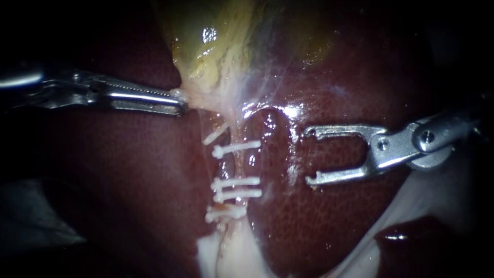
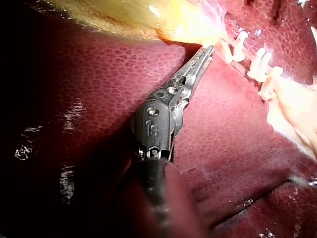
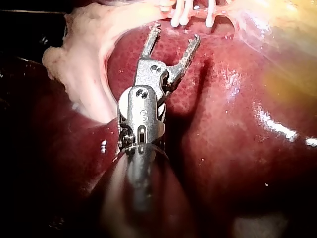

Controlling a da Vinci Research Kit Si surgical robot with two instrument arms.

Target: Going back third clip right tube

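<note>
Several white clips (image 1: 236, 181) lie across the tubes (image 1: 228, 166) below the yellowish gallbladder (image 1: 216, 46); I cannot tell which tube is the right one. My right instrument (image 1: 309, 155) comes in from the right with its jaws wide open and empty, the tips a short way right of the clips, over the liver (image 1: 319, 221). In the right wrist view its open jaws (image 3: 176, 34) point at the clips (image 3: 181, 15) just ahead. My left instrument (image 1: 180, 101) is shut on pale tissue at the gallbladder's lower edge; the left wrist view shows these jaws (image 2: 208, 49) beside the clips (image 2: 262, 64).
Dark red liver (image 1: 128, 180) fills both sides. Pale fatty tissue (image 1: 231, 252) runs down below the clips and shows as a whitish band (image 3: 84, 59) beside my right instrument. A wet gleaming ridge of liver (image 1: 288, 154) lies between the clips and the right jaws.
</note>
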